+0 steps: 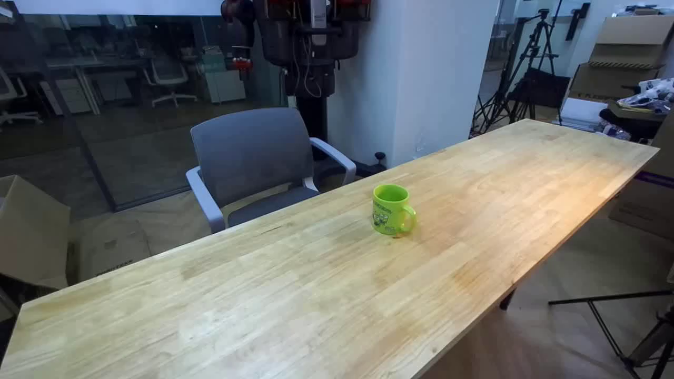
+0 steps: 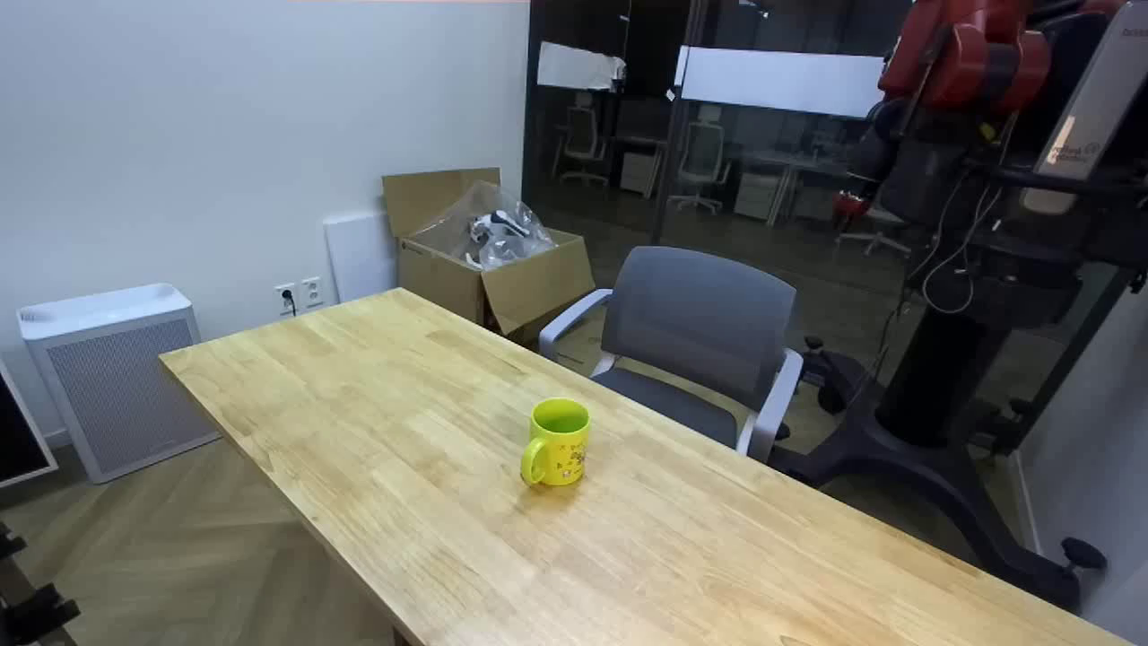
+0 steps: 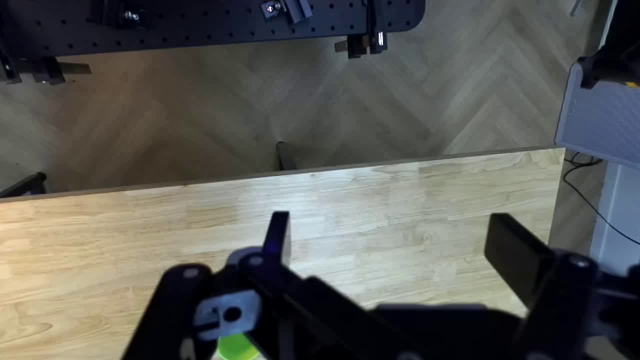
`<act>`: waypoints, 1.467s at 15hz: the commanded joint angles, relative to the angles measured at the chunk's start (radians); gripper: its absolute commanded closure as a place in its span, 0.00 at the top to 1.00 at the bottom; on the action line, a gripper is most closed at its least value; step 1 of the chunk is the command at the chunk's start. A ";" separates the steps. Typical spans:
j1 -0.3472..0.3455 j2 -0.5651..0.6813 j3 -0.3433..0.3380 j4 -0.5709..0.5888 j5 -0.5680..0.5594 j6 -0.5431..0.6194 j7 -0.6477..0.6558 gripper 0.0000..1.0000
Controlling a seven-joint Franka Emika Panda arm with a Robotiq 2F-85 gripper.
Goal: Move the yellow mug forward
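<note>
A yellow mug (image 2: 558, 442) stands upright on the counter (image 1: 237, 295), toward the chair (image 2: 700, 318) side | The gripper (image 3: 390, 222), spread wide and holding nothing, hangs well apart | Its body partly hides the mug in the wrist view; a misaligned approach could tip it

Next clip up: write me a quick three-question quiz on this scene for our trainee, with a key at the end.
1. True or false: in the wrist view, the claw is open.
2. How does the yellow mug stand? A) on its side B) upright C) upside down
3. Fill in: beside the wooden table is a gray ____.

Key: 1. True. 2. B. 3. Chair.
</note>
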 commanded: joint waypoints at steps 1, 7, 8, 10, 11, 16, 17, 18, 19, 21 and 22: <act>-0.021 0.000 0.012 0.004 0.010 -0.004 -0.013 1.00; -0.021 -0.001 0.012 0.004 0.010 -0.003 -0.013 1.00; -0.021 -0.001 0.012 0.004 0.010 -0.003 -0.013 1.00; -0.021 -0.001 0.012 0.004 0.010 -0.003 -0.013 1.00; -0.021 -0.001 0.012 0.004 0.010 -0.003 -0.013 1.00; -0.070 0.028 0.048 -0.017 -0.096 0.165 -0.032 1.00; -0.086 0.048 0.047 -0.022 -0.131 0.216 -0.037 1.00; -0.107 0.083 0.043 -0.025 -0.181 0.269 -0.046 1.00; -0.123 0.116 0.039 -0.028 -0.228 0.319 -0.053 1.00; -0.153 0.205 0.027 -0.033 -0.333 0.419 -0.086 1.00; -0.159 0.253 0.021 -0.029 -0.369 0.455 -0.099 1.00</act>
